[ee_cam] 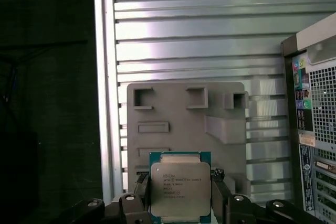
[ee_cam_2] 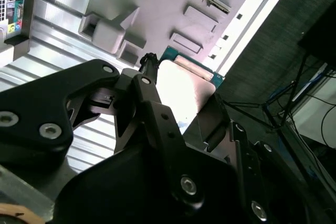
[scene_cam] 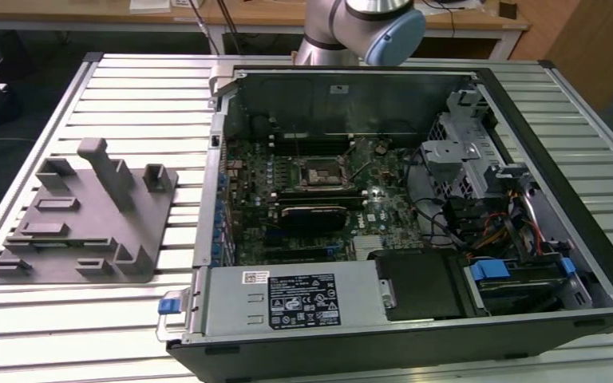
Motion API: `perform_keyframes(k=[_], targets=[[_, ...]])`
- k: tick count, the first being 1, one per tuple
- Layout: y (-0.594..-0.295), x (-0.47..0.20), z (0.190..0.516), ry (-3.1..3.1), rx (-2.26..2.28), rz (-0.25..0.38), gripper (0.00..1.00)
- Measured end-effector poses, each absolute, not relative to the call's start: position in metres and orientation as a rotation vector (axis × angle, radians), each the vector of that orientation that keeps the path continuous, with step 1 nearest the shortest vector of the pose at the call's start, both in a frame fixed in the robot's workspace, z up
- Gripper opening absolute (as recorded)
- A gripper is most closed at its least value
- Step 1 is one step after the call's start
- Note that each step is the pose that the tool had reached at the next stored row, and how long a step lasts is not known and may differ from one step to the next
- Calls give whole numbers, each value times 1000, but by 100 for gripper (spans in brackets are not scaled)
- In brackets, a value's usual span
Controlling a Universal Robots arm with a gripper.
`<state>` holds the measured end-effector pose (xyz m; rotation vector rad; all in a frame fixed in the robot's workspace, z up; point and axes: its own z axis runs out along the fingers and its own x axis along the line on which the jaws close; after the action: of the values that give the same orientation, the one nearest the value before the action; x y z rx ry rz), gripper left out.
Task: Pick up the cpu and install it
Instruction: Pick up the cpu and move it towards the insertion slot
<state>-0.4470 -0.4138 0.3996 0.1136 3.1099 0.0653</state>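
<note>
The cpu (ee_cam: pixel 180 187) is a thin square chip with a silvery top and a green edge. It sits between my gripper's (ee_cam: pixel 180 196) two black fingers (ee_cam: pixel 140 192), which are shut on its sides. The second wrist view looks along the dark gripper (ee_cam_2: pixel 181 106) body at the cpu (ee_cam_2: pixel 185 90), bright with glare. I hold it high above the grey holder plate (ee_cam: pixel 184 119). The open computer case (scene_cam: pixel 392 199) lies on the table, with the motherboard's silvery socket frame (scene_cam: pixel 318 173) near its middle.
The grey holder plate (scene_cam: pixel 83 215), with raised blocks and slots, lies on the slatted metal table (scene_cam: pixel 125 96) at the exterior view's left. The arm's grey and blue joint (scene_cam: pixel 386 32) shows beyond the case. The case's rear ports (ee_cam: pixel 315 129) stand beside the plate.
</note>
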Motion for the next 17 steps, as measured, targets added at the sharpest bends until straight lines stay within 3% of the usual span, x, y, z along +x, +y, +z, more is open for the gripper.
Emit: perform_keyframes(k=[17], targets=[[-414, -408, 400, 3110, 114, 65, 55]])
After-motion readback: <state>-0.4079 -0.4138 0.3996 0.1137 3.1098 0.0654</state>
